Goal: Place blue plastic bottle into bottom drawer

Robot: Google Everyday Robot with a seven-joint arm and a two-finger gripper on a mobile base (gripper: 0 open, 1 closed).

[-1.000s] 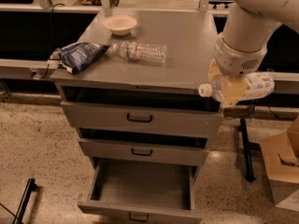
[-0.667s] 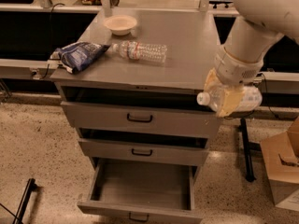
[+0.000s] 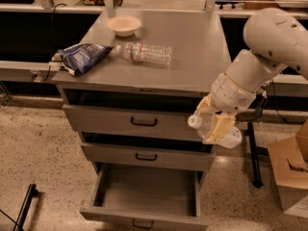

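Observation:
My gripper point(image 3: 215, 125) hangs off the cabinet's right front corner, level with the top drawer. It is shut on the blue plastic bottle point(image 3: 230, 136), which lies sideways in it with its white cap point(image 3: 194, 121) pointing left. The bottom drawer point(image 3: 147, 216) is pulled open below and to the left of the bottle, and its inside looks bare. The bottle is well above the drawer.
On the cabinet top point(image 3: 202, 57) lie a slim clear bottle with a red band point(image 3: 144, 53), a dark blue chip bag point(image 3: 83, 57) and a pale bowl point(image 3: 124, 25). The two upper drawers point(image 3: 139, 121) are slightly ajar. A cardboard box point(image 3: 291, 172) stands at the right, beside a dark post point(image 3: 253, 153).
My gripper has moved down and to the left with the bottle, from beside the cabinet top to in front of the top drawer's right end.

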